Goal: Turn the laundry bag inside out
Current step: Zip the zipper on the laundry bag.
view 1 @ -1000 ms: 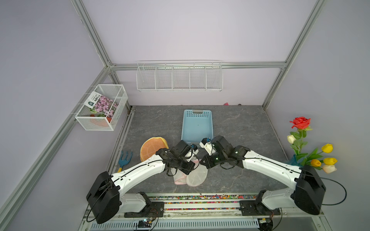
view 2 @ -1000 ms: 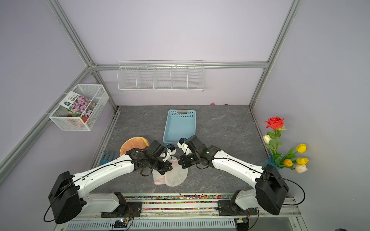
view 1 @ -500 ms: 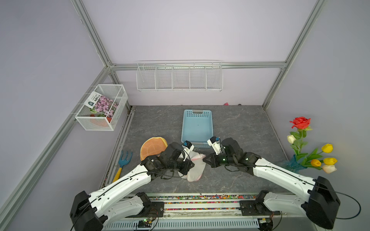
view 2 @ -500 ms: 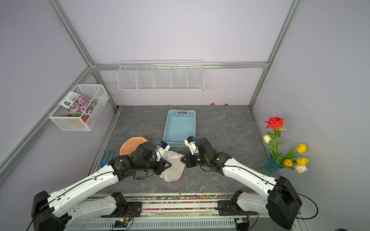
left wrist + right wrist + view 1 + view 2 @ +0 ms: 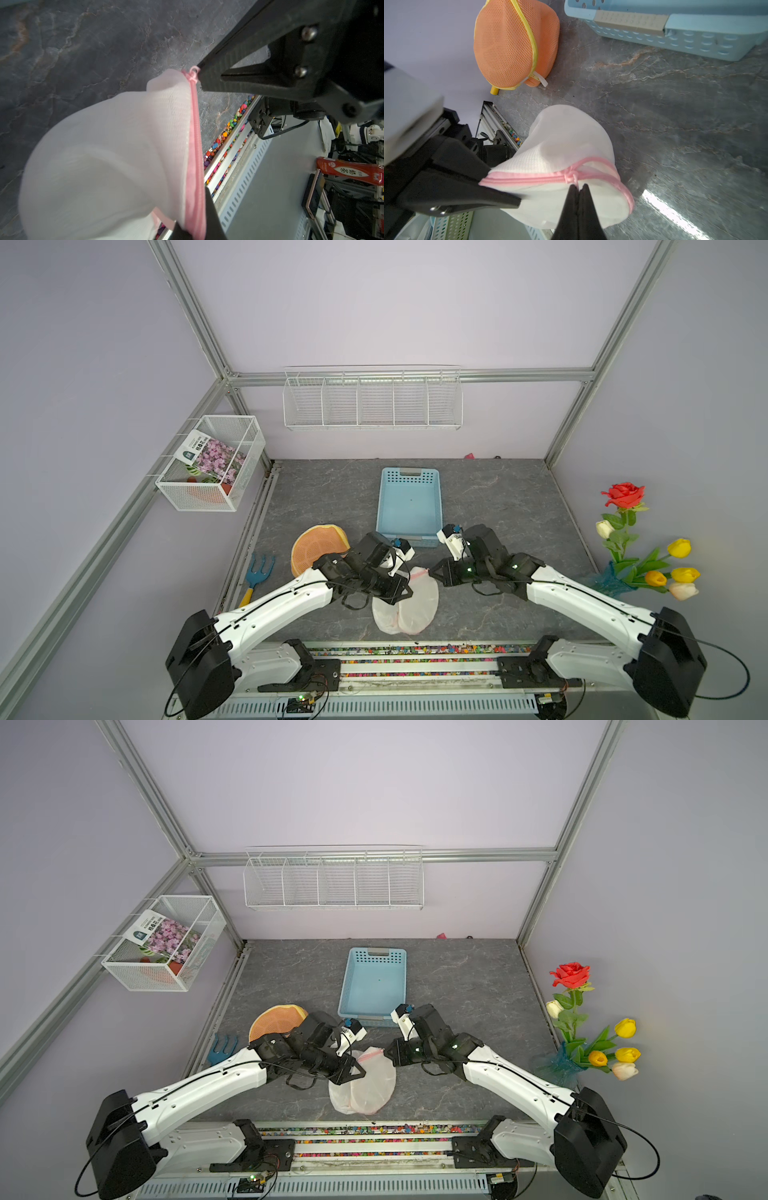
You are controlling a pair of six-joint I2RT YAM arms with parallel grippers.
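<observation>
While both sets of jaws are pressed narrow, the white mesh laundry bag (image 5: 409,608) hangs between them by its pink zipper (image 5: 529,177). The left gripper (image 5: 404,591) pinches the zippered rim at one end. The right gripper (image 5: 432,572), fingers tight together, nips the knotted pink pull (image 5: 572,175) at the other end, so the zipper runs taut from one pair of tips to the other. Below both grippers and on their near side, the bag's body sags in a rounded pouch toward the grey marbled tabletop (image 5: 498,497); whether it rests there I cannot tell. Behind the left gripper's wrist lies an orange mesh bag (image 5: 316,547) with a yellow zipper. Just beyond the gap between the two grippers sits a light-blue basket (image 5: 409,506).
</observation>
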